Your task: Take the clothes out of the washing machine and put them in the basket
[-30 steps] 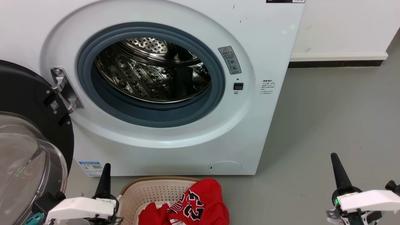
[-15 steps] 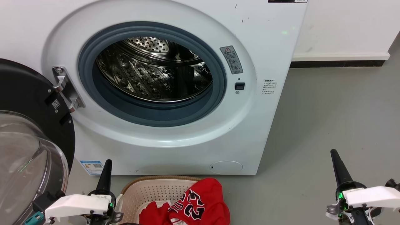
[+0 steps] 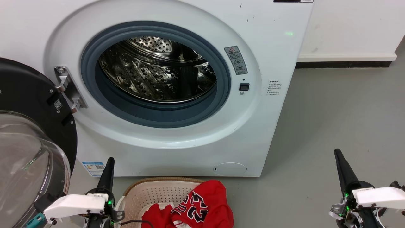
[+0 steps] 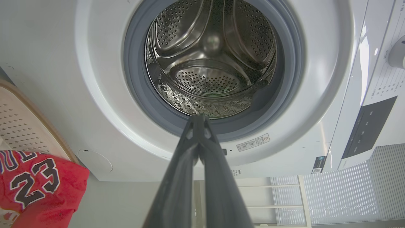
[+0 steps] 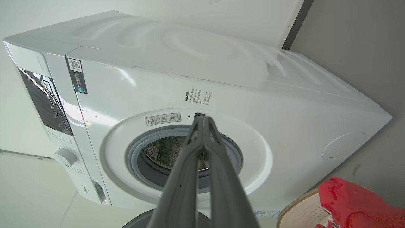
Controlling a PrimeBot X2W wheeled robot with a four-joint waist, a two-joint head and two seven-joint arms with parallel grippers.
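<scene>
While your left gripper (image 3: 109,162) and right gripper (image 3: 338,154) are both shut, bright red soft clothes (image 3: 205,202) lie between them in the cream-white perforated plastic basket (image 3: 152,193).

You're in a laundry corner of a plain room. A big white front-loading washing machine (image 3: 164,152) stands straight on a smooth grey floor (image 3: 335,110), its door (image 3: 25,101) swung open. Behind it is a bare white wall (image 3: 348,25) with a dark skirting strip (image 3: 341,65). A perforated basket (image 3: 155,193) with red clothes (image 3: 205,205) sits on the floor. The left wrist view shows a white rack (image 4: 272,186) and a ribbed pale panel (image 4: 341,190). Home or test room, can't tell.
</scene>
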